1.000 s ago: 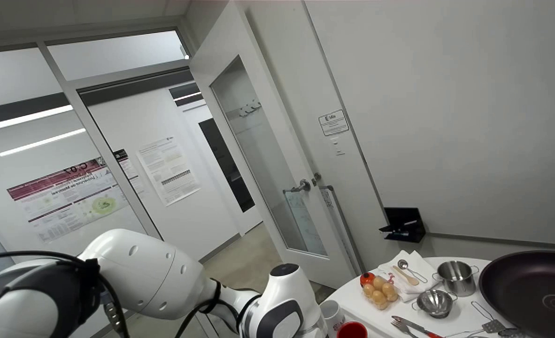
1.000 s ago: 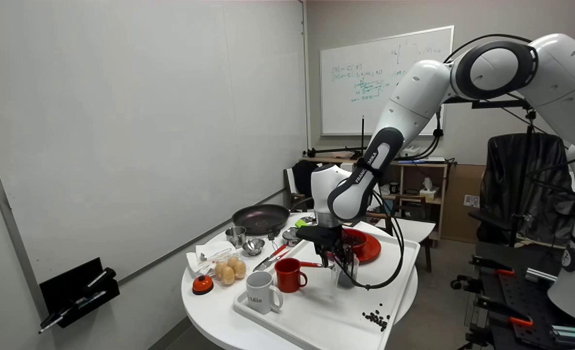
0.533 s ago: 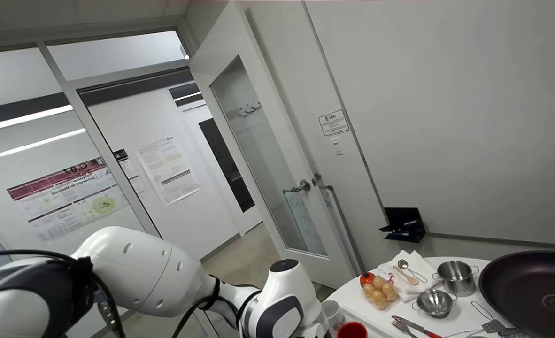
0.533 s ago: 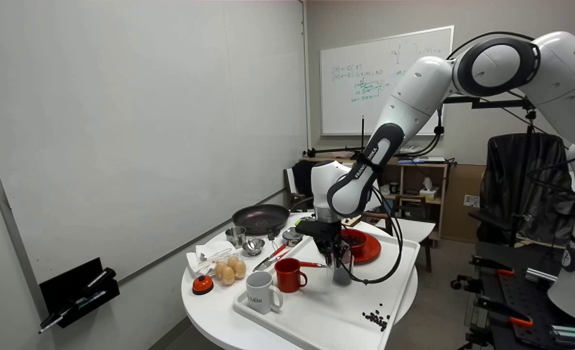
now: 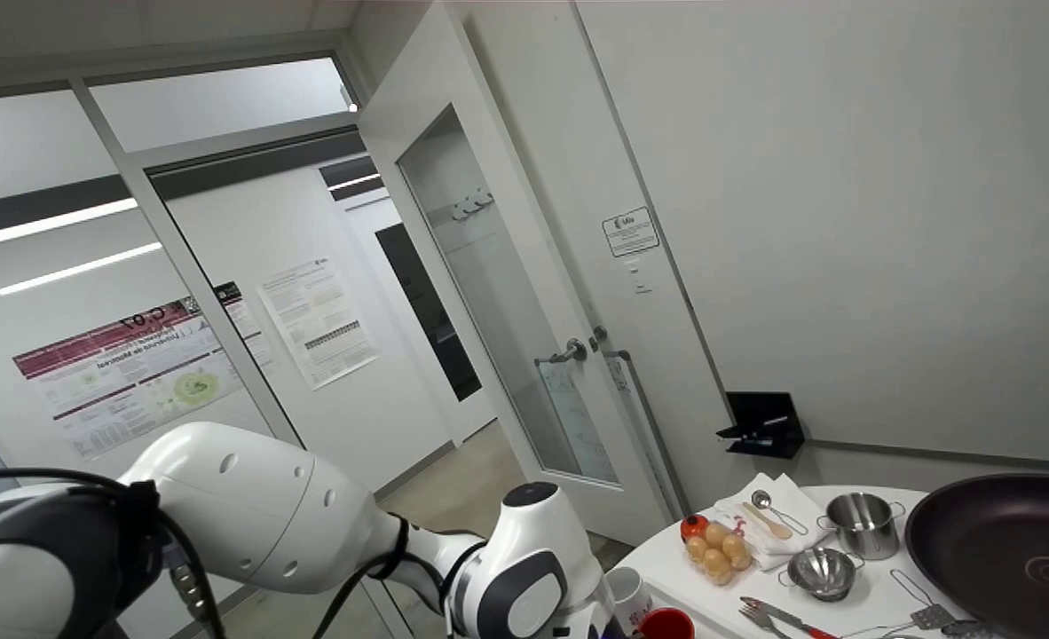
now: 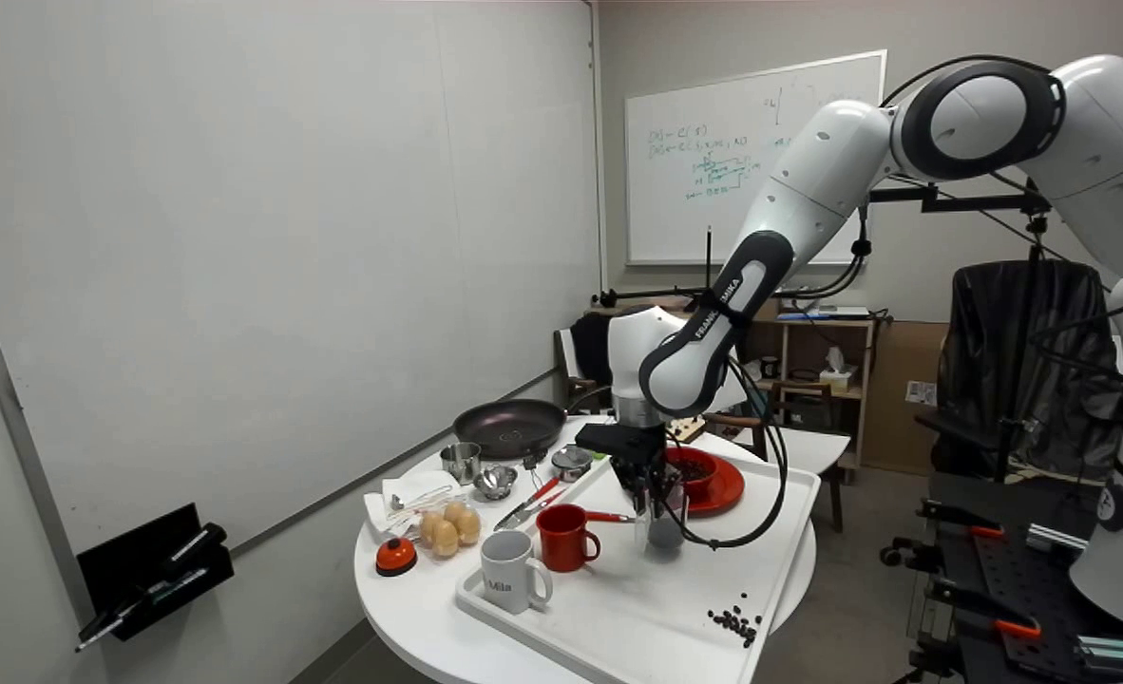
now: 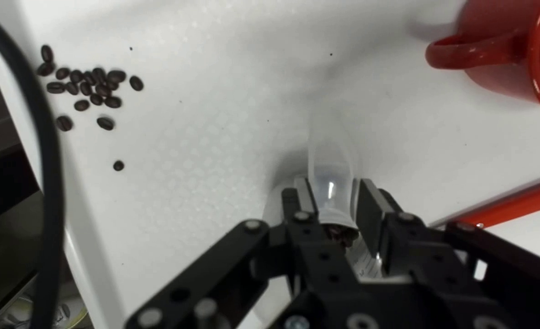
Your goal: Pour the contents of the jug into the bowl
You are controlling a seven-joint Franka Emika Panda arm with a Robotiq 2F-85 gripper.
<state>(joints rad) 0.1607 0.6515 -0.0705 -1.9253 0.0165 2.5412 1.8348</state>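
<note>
Gripper (image 7: 334, 188) is clamping clear jug (image 6: 666, 534) by handle (image 7: 327, 153), pads (image 7: 374, 201) pressing on both sides. Dark contents (image 7: 341, 235) are showing inside. Jug is hanging over or standing on white tray (image 6: 609, 608), hard to tell which, near red bowl (image 6: 702, 488) resting on red plate (image 6: 734, 486). Loose beans (image 7: 98, 87) are lying near tray's edge.

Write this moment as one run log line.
black claw: closed on curved handle of clear measuring jug; jug: roughly upright, dark contents; round red bowl: on flat red plate, dark pieces inside; pour: not underway
</note>
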